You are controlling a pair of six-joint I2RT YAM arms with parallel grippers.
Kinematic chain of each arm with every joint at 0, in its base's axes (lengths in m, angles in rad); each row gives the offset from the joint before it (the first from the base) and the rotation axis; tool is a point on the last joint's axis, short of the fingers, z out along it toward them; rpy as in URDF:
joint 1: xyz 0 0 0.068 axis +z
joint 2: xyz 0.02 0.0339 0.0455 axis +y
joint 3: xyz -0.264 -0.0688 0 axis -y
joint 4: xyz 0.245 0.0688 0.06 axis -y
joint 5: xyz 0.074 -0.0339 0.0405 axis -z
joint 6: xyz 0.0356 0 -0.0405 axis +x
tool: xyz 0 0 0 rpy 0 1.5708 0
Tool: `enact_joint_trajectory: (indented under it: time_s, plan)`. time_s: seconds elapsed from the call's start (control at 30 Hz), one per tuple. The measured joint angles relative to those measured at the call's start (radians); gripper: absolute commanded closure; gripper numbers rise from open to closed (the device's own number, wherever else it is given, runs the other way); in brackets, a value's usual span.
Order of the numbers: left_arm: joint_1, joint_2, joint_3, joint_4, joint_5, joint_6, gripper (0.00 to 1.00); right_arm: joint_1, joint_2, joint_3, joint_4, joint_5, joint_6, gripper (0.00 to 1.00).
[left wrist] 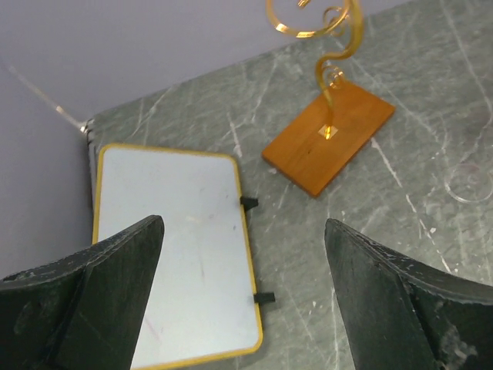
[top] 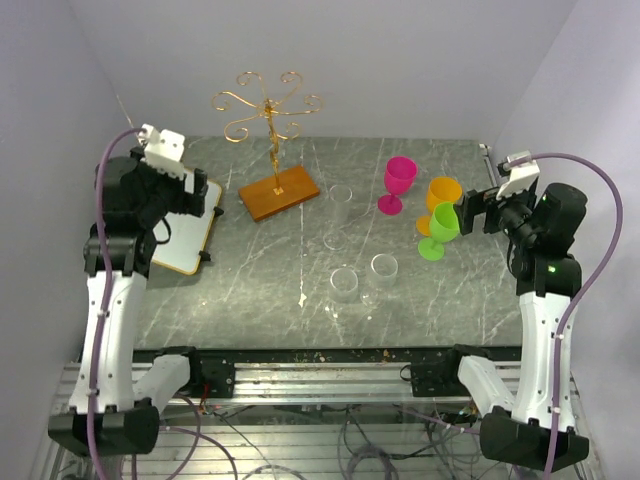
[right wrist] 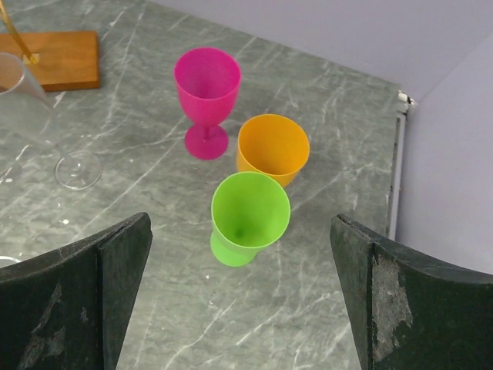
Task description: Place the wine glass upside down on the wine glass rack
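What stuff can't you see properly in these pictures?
- Left wrist view: the gold wire wine glass rack on its orange-brown wooden base is cut off by the top edge; its upper curls are missing.
- Right wrist view: the foot of the orange plastic goblet is hidden behind the green plastic goblet; the clear wine glass is cut by the left edge.
- Top view: the see-through glasses are too faint against the grey marble table to count surely.

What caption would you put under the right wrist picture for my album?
Open right gripper above the pink goblet, orange goblet and green goblet on the grey marbled table.
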Motion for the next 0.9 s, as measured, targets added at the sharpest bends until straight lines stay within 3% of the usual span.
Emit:
enact_joint_trajectory:
  time_s: [0.37, 0.53, 0.63, 0.73, 0.9]
  plan:
    - [-0.228, 0.419, 0.359, -0.060, 0.005, 0.064, 0.07, 0.005, 0.020, 0.023, -0.008, -0.083, -0.014, 0.00]
    - [-0.259, 0.588, 0.498, -0.081, 0.003, 0.071, 0.08, 0.005, 0.017, 0.023, -0.008, -0.087, -0.014, 0.00]
    - [-0.262, 0.656, 0.548, -0.091, -0.008, 0.074, 0.15, 0.005, 0.013, 0.023, -0.008, -0.089, -0.014, 0.00]
    - [-0.263, 0.698, 0.584, -0.097, -0.014, 0.078, 0.20, 0.005, 0.010, 0.019, -0.005, -0.094, -0.011, 0.00]
    - [-0.270, 0.723, 0.609, -0.100, -0.018, 0.081, 0.19, 0.005, 0.008, -0.002, 0.000, -0.105, -0.010, 0.00]
